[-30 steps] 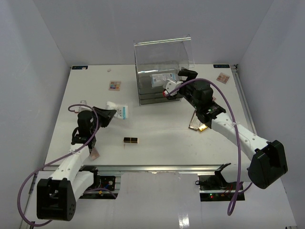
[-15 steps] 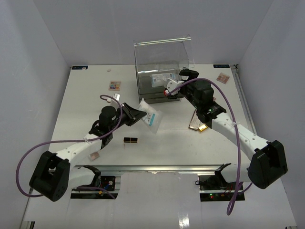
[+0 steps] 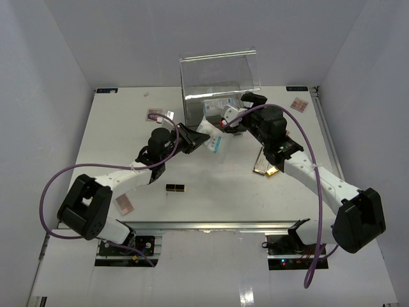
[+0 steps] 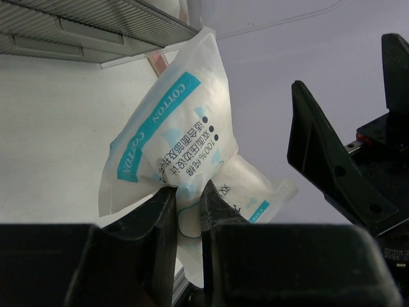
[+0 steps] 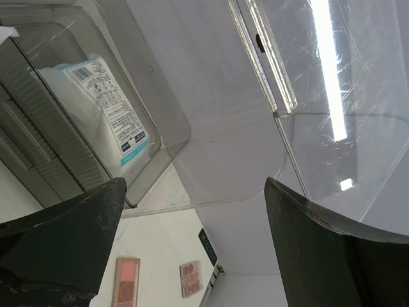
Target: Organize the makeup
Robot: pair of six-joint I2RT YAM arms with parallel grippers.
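Observation:
My left gripper (image 3: 203,136) is shut on a pale-blue sachet packet (image 3: 213,141) and holds it up just in front of the clear acrylic box (image 3: 217,70). In the left wrist view the packet (image 4: 179,128) is pinched between the fingers (image 4: 163,211). My right gripper (image 3: 238,110) is open and empty at the box's front right. Another sachet (image 5: 102,109) lies inside the box. A black-and-gold lipstick (image 3: 176,188) lies mid-table. A gold compact (image 3: 265,167) lies under my right arm. Palettes lie at the far left (image 3: 153,115), far right (image 3: 299,104) and near left (image 3: 126,203).
The box has ribbed drawers (image 4: 83,29) at its base and a clear upper compartment. The right gripper's black fingers (image 4: 332,166) sit close to the right of the held packet. Purple cables loop off both arms. The table's side walls are white.
My left arm has swung right and away, carrying the sachet from the table's left side up to the front of the box. The right arm has not moved.

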